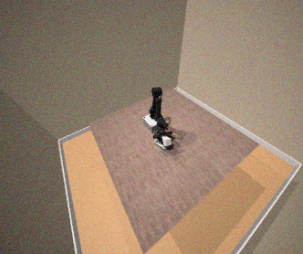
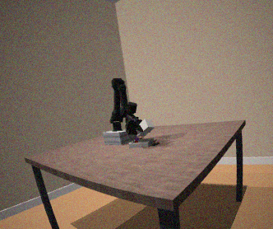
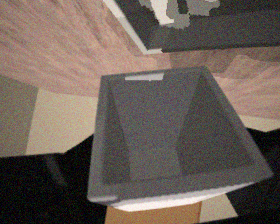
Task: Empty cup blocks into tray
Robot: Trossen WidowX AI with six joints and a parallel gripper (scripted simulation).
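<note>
- Holds cup (image 1: 167,141) (image 2: 146,125) (image 3: 153,120) off the table (image 1: 174,183) (image 2: 141,165), tipped, above the tray (image 1: 158,143) (image 2: 140,145) (image 3: 133,37), well tilted in exterior view.
- Has gripper (image 1: 161,136) (image 2: 139,126) (image 3: 152,121) clamped on cup, a bit over half open around it.
- Shows bare grey inner walls and bottom of cup in wrist view.
- Shows red-purple specks (image 2: 136,140) at tray, below cup; too small to count or to tell whether settled.
- Has tray flat on table, near arm base (image 1: 150,120) (image 2: 114,137), apart from cup.
- Has arm (image 1: 156,102) (image 2: 118,99) raised above base, bent down toward tray.
</note>
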